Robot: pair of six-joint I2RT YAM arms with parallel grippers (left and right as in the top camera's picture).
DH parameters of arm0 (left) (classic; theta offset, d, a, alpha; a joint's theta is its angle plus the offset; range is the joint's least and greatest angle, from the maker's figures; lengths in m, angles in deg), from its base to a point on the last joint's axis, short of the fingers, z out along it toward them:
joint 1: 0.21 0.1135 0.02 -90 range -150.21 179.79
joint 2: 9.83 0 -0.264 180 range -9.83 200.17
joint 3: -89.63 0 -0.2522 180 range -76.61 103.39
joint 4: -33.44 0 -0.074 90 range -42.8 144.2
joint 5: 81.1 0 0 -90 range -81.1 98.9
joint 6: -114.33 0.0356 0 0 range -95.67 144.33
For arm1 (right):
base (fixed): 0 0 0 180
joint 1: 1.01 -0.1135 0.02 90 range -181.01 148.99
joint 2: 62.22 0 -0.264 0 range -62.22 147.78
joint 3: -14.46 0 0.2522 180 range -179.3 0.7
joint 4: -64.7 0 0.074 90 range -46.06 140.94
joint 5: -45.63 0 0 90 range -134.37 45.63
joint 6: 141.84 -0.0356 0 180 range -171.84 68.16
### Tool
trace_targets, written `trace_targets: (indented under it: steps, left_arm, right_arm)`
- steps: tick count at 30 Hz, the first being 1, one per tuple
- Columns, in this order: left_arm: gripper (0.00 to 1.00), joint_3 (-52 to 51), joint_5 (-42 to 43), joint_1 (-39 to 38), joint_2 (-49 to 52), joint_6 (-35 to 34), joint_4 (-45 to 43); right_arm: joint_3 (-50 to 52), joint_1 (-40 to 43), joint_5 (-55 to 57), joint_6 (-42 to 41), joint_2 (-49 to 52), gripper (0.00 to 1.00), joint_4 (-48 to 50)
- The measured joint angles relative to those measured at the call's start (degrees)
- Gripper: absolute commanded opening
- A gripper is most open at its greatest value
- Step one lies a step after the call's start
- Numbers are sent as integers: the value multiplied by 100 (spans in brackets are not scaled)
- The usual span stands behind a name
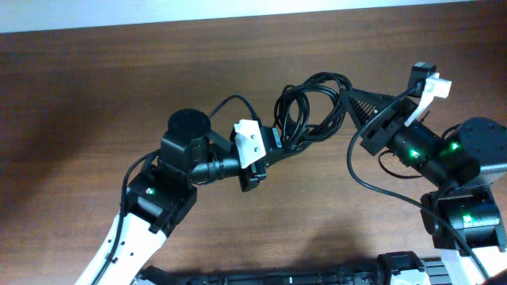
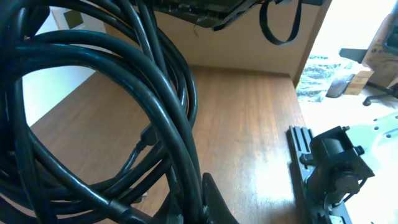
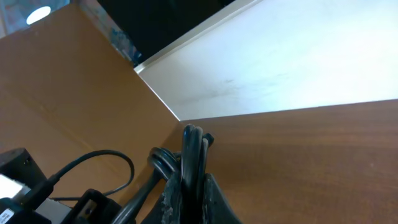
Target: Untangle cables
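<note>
The cables (image 1: 310,107) are a knotted bundle of thin black loops held above the wooden table (image 1: 119,79) between both arms. My left gripper (image 1: 279,141) is shut on the bundle's left side; in the left wrist view the cables (image 2: 143,118) fill the left half of the frame and pass between the fingers (image 2: 193,208). My right gripper (image 1: 345,96) is shut on the bundle's right side; in the right wrist view the cables (image 3: 191,155) run upright between its fingers (image 3: 189,199). The left arm's own wire loops off to the left.
The right arm's own thicker black wire (image 1: 372,186) hangs in a curve below the right gripper. The left arm's body (image 1: 186,150) sits left of the bundle. A black fixture (image 1: 396,269) lies at the table's front edge.
</note>
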State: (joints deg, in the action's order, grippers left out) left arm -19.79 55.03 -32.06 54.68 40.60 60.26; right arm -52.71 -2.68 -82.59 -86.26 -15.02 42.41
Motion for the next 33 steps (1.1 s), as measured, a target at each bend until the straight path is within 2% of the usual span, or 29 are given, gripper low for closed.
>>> trace_targets:
  steps: [10, 20, 22, 23, 28, 33]
  left_arm:
    - [0, 0, 7, 0, 7, 0, -90]
    - [0, -52, -511, -28, 66, 0, -2]
    - [0, -57, -654, -39, 66, 2, -26]
    - [0, -61, -721, -46, 66, -2, -50]
    - [0, -238, -1084, 13, 76, -2, -59]
    - [0, -240, -1368, 15, 76, 225, -109]
  right_arm:
    - [0, -46, 483, -748, 0, 4, -247]
    - [0, -46, 868, -938, -20, 6, -1128]
    - [0, -46, 922, -931, -22, 12, -1217]
    - [0, -46, 992, -935, -22, 22, -1246]
    - [-61, 160, 1659, -909, -50, 50, -1355]
    - [-72, 160, 1720, -713, -59, 66, -1552]
